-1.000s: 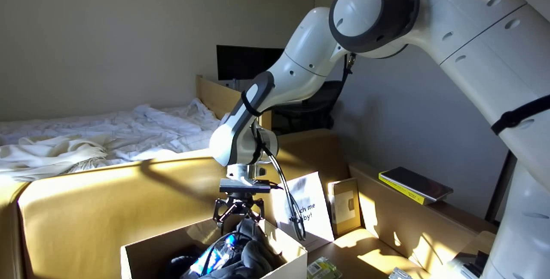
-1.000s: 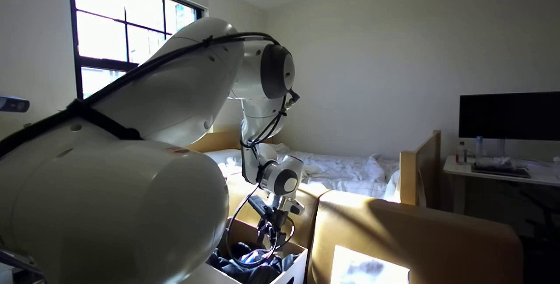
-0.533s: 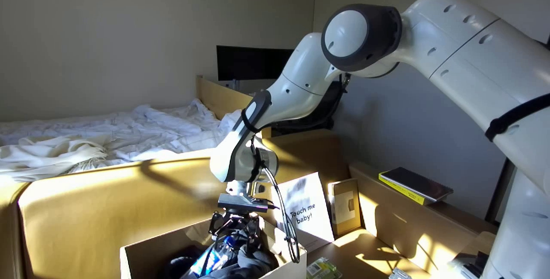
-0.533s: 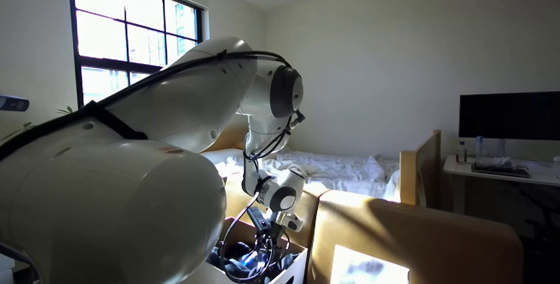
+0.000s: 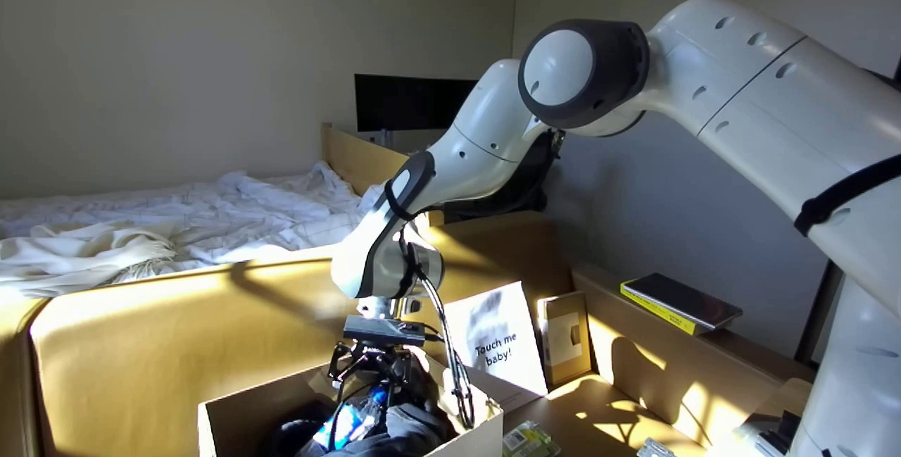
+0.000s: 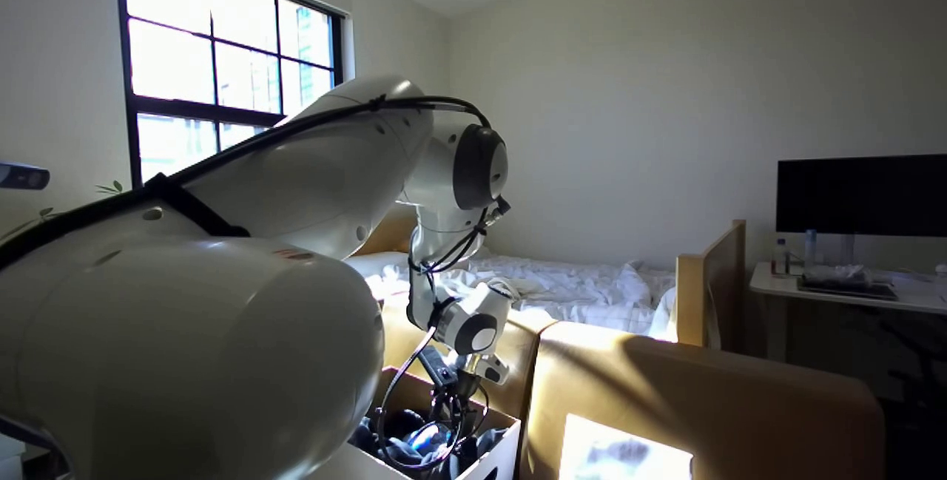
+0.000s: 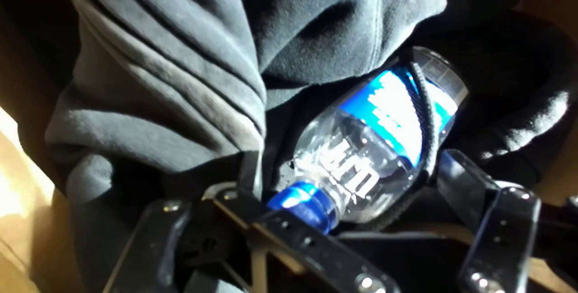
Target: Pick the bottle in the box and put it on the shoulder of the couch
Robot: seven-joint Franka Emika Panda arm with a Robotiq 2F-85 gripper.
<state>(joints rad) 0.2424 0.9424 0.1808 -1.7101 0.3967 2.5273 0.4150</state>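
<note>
A: Exterior view. Gripper (image 5: 372,381) sits lower than one second ago and has slid slightly sideways, toward the bottle (image 5: 352,422). It appears to dip into the box (image 5: 484,436).

B: Bottle moved?

A: Not lifted. It lies in the box on dark clothes (image 5: 415,432), cap end nearest the gripper.

B: Next camera.

A: In an exterior view the arm (image 6: 318,177) has also dropped. The gripper is visible there, reaching into the box.

B: Wrist view?

A: Fingers (image 7: 465,189) wide apart, holding nothing. The bottle's neck and shoulder show in the gap; the blue cap (image 7: 300,205) is partly hidden behind a finger link. Cannot tell whether the fingertips are level with the bottle. A cord (image 7: 423,108) crosses the label.

B: Meaning?

A: My judgement: approach nearly finished, grasp not yet made, carry to the couch (image 5: 141,344) all to come. Cord or clothes could get pinched when closing.
</note>
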